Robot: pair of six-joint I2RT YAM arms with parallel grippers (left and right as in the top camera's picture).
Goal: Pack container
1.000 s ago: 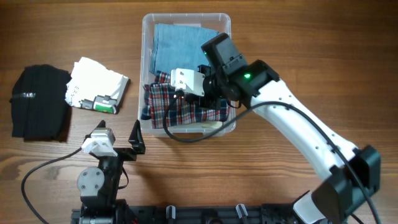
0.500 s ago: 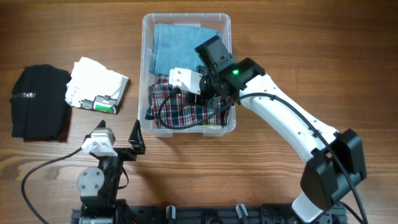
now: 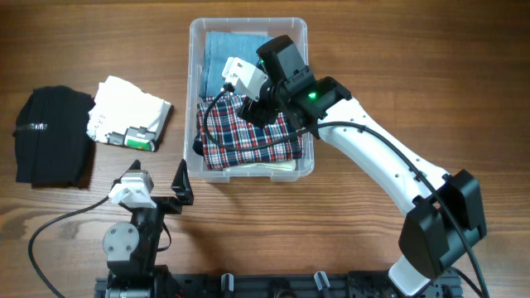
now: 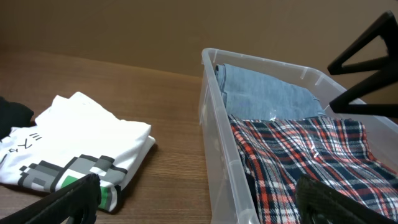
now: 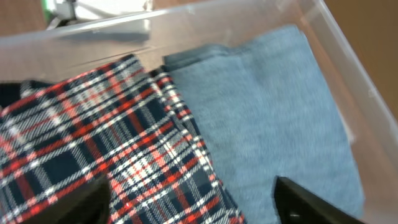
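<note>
Wood-grain counter (image 3: 414,66), brown, carrying all items.

Container (image 3: 248,25): clear plastic tub, rounded corners, rimmed; directly beneath the right fingers (image 3: 258,106), ahead and to the right of the left fingers (image 3: 180,189), near wall close to them in the left wrist view.

Contents: plaid cloth (image 3: 248,136), red, navy and white, folded, in the half nearer the left fingers; blue cloth (image 3: 219,54), folded, in the far half, partly overlapped by the plaid.

Right fingers: spread wide, holding nothing, poised above the seam between plaid and blue cloth.

Left fingers: spread wide, empty, high over the counter, apart from the container.

White T-shirt (image 3: 128,112): folded, pixel print, ahead and to the left of the left fingers, outside the container.

Black garment (image 3: 54,136): folded, farther left, touching the T-shirt's edge.
</note>
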